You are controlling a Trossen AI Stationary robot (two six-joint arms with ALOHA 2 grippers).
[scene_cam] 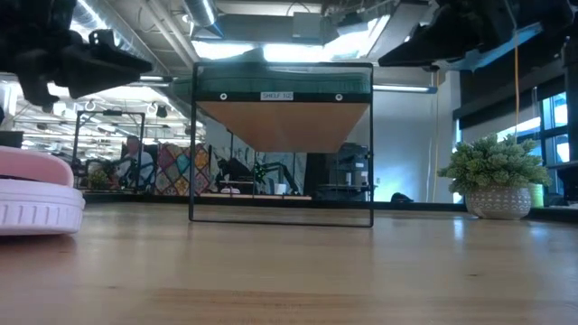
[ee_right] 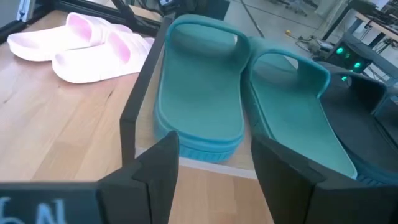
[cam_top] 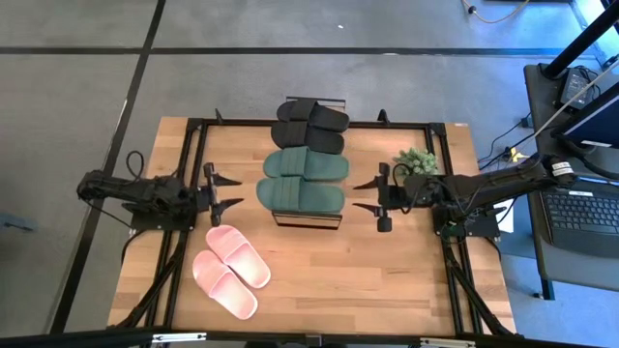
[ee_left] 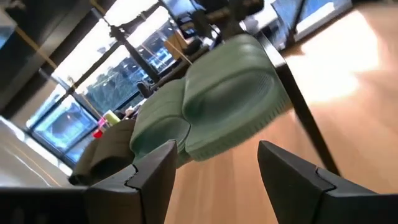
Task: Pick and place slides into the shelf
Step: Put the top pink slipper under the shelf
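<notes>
The shelf (cam_top: 308, 224) stands mid-table. On its top board a dark green pair of slides (cam_top: 303, 180) rests on its soles, with a black pair (cam_top: 309, 126) beyond it at the far end. A pale pink pair (cam_top: 230, 269) lies soles down on the table, near and left of the shelf. My left gripper (cam_top: 235, 190) hovers open just left of the shelf, facing a green slide (ee_left: 230, 106). My right gripper (cam_top: 360, 196) hovers open just right of the shelf, looking over the green pair (ee_right: 199, 106) with nothing between its fingers.
A small potted plant (cam_top: 416, 159) stands on the table behind my right gripper, right of the shelf. A laptop (cam_top: 580, 208) sits on a side stand off the table's right edge. Bare wood lies near and right of the shelf (cam_top: 387, 280).
</notes>
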